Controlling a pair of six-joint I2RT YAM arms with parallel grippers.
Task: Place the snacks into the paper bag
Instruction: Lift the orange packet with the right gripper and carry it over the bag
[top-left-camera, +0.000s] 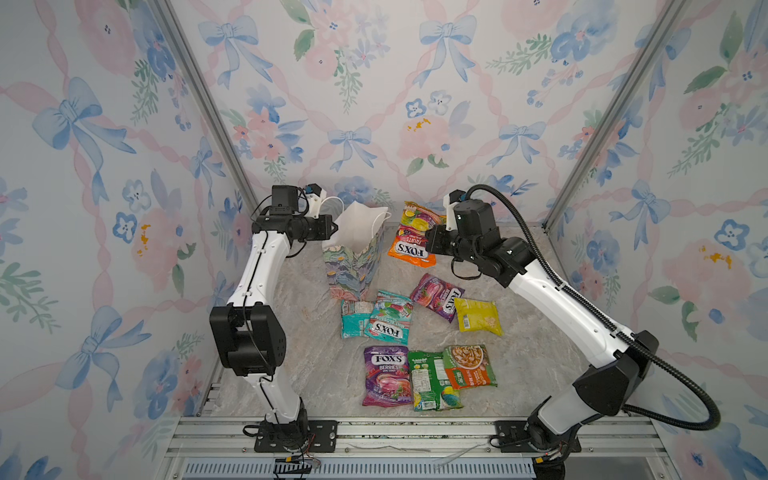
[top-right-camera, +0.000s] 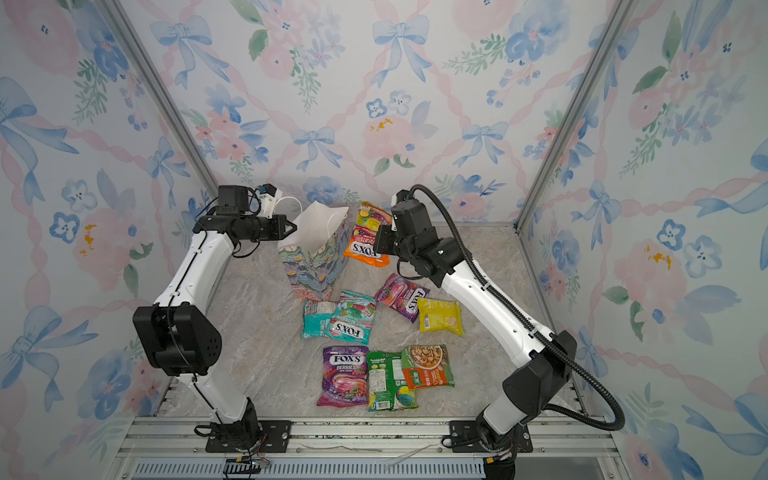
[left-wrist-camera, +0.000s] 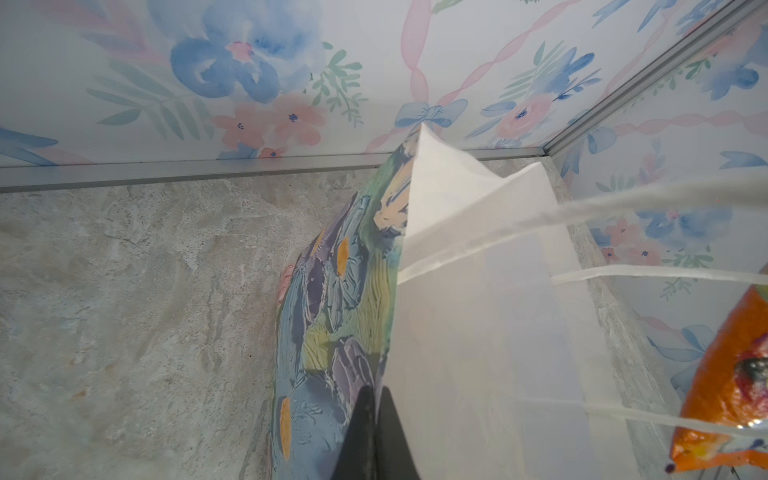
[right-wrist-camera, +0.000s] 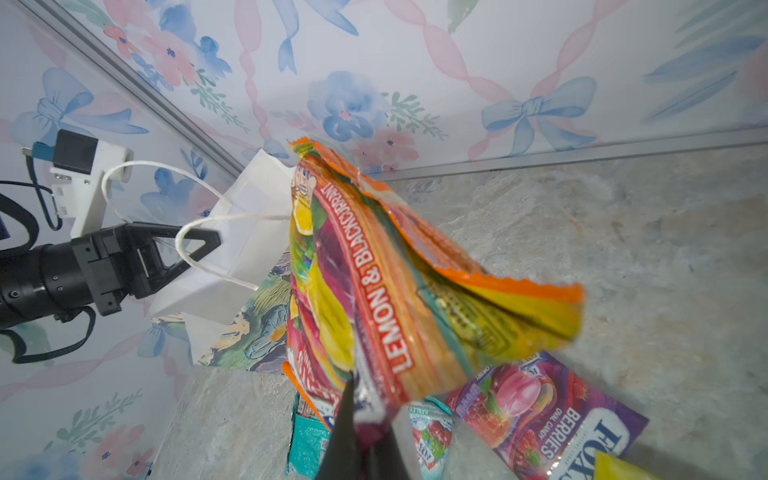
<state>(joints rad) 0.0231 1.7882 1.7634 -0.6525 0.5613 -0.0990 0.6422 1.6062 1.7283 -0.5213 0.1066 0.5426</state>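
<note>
So the paper bag (top-left-camera: 353, 266) (top-right-camera: 311, 266) is standing upright at the back of the marble-look table (top-left-camera: 316, 365), long axis vertical, white mouth facing up. The left gripper (top-left-camera: 332, 226) (top-right-camera: 291, 227) is closed right down on the bag's left wall near the rim. In the left wrist view you can see one finger (left-wrist-camera: 365, 432) outside on the painted side and the other inside on the white.

The right gripper (top-left-camera: 430, 243) (top-right-camera: 384, 241) is clamped tight on an orange FOX'S packet (top-left-camera: 411, 245) (top-right-camera: 368, 245), held off the table just beside the bag's right side. In both top views the packet's long axis runs front to back, with the logo end nearest and reading upside down. In the right wrist view the packet (right-wrist-camera: 374, 291) sticks out away from the fingers, creased lengthways.

The rest are lying flat nearer the front: two teal FOX'S packets (top-left-camera: 388, 318), two purple ones (top-left-camera: 384, 376), a yellow pouch (top-left-camera: 478, 316), a green pouch (top-left-camera: 432, 380) and an orange-green pouch (top-left-camera: 469, 365).
</note>
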